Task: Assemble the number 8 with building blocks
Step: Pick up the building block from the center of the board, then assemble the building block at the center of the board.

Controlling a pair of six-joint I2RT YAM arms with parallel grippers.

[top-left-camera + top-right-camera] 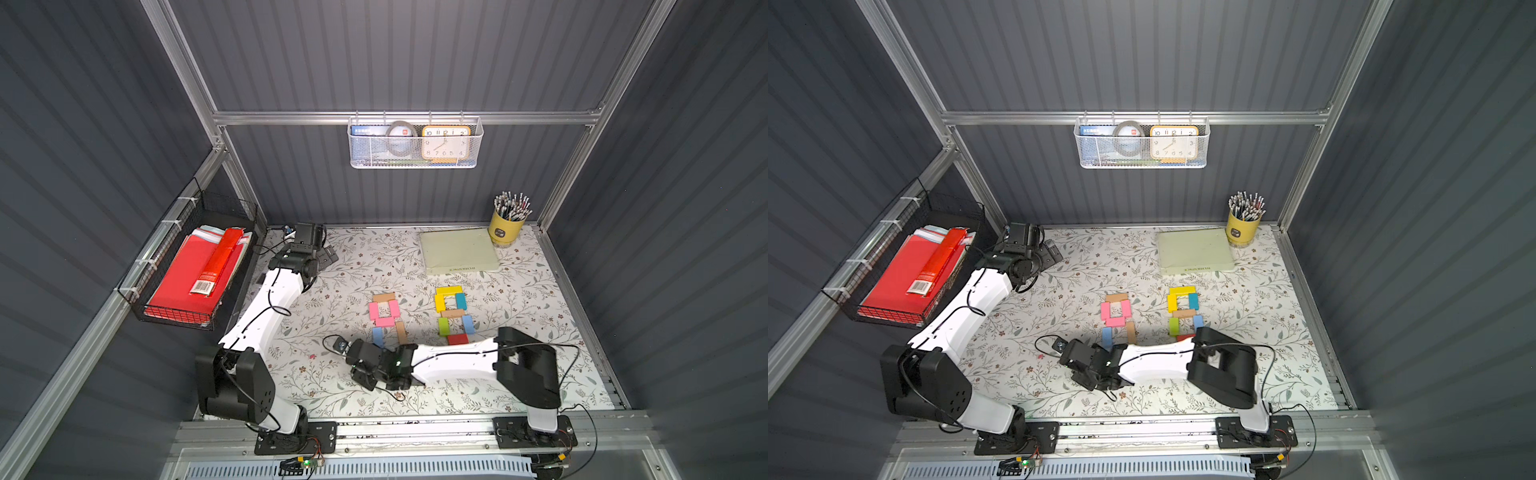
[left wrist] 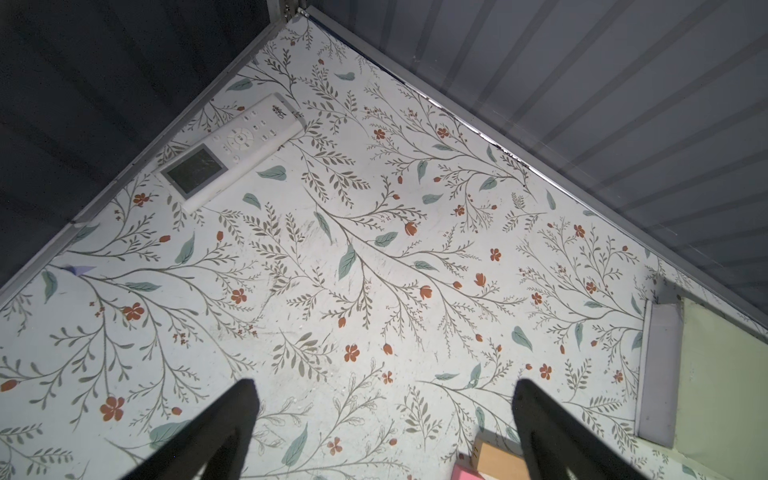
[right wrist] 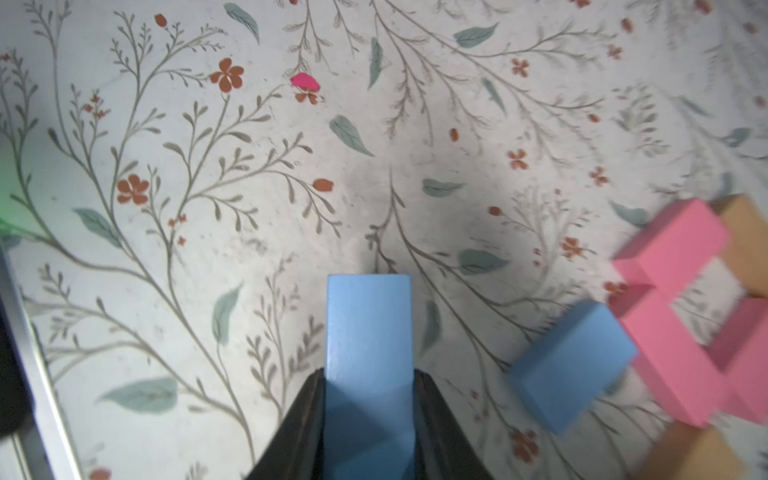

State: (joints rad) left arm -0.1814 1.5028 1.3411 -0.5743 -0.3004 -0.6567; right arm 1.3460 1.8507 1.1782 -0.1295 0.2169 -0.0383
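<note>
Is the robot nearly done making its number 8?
Nearly. Done: the colourful 8 looks complete, and the second figure has its pink-and-tan top loop, with a blue block and a tan block as lower sides. In hand: the right gripper holds a spare blue block. Left: closing the bottom, probably with that block.
</note>
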